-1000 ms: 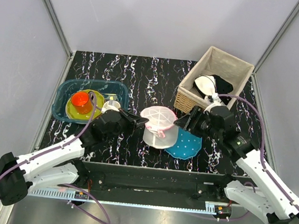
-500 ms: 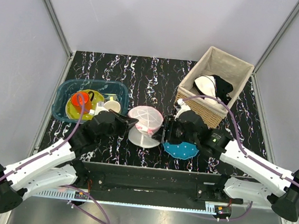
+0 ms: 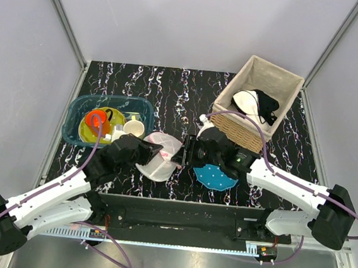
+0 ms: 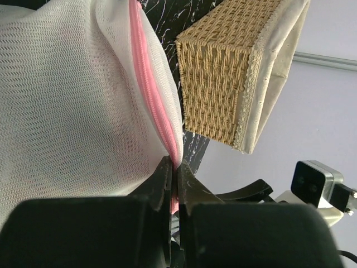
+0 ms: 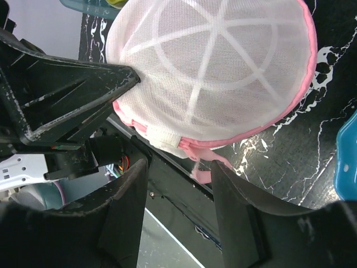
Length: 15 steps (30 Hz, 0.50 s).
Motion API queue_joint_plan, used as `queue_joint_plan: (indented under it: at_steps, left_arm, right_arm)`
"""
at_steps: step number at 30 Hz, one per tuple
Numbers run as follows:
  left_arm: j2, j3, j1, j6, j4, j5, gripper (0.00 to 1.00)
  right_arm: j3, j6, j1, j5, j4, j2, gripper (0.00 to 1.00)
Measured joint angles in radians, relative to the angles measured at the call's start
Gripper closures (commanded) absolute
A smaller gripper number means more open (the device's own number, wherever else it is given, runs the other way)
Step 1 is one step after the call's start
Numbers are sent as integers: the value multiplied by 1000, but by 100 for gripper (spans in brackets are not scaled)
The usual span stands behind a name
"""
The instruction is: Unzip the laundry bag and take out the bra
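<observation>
The laundry bag (image 3: pixel 157 165), white mesh with a pink zipper rim, is held tilted over the front of the table. My left gripper (image 3: pixel 154 150) is shut on its pink rim (image 4: pixel 162 120), as the left wrist view shows (image 4: pixel 174 166). My right gripper (image 3: pixel 180 155) is open just right of the bag. In the right wrist view (image 5: pixel 178 173) its fingers straddle the rim's near end, where a small pink tab (image 5: pixel 203 172) hangs, without touching it. The bag's round mesh face (image 5: pixel 217 78) fills that view. The red bra is not visible.
A wicker basket (image 3: pixel 258 100) at the back right holds a white-and-black bra (image 3: pixel 256 103). A blue plate (image 3: pixel 219 178) lies just right of the bag, under my right arm. A teal bin (image 3: pixel 145 107) with dishes stands at the left.
The bag has come left and toward the near edge, tilting in my left gripper's hold. My right arm has swung left and is still moving beside the bag's rim.
</observation>
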Motion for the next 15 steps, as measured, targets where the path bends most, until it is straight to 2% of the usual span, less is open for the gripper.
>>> queue_joint_plan:
  at_steps: [5, 8, 15]
  left_arm:
    - [-5, -1, 0, 0, 0, 0, 100]
    - [-6, -1, 0, 0, 1, 0, 100]
    - [-7, -3, 0, -7, 2, 0, 100]
  right_arm:
    - [-12, 19, 0, -3, 32, 10, 49]
    - [-12, 23, 0, -11, 45, 13, 57]
    - [-14, 31, 0, -26, 72, 51, 59]
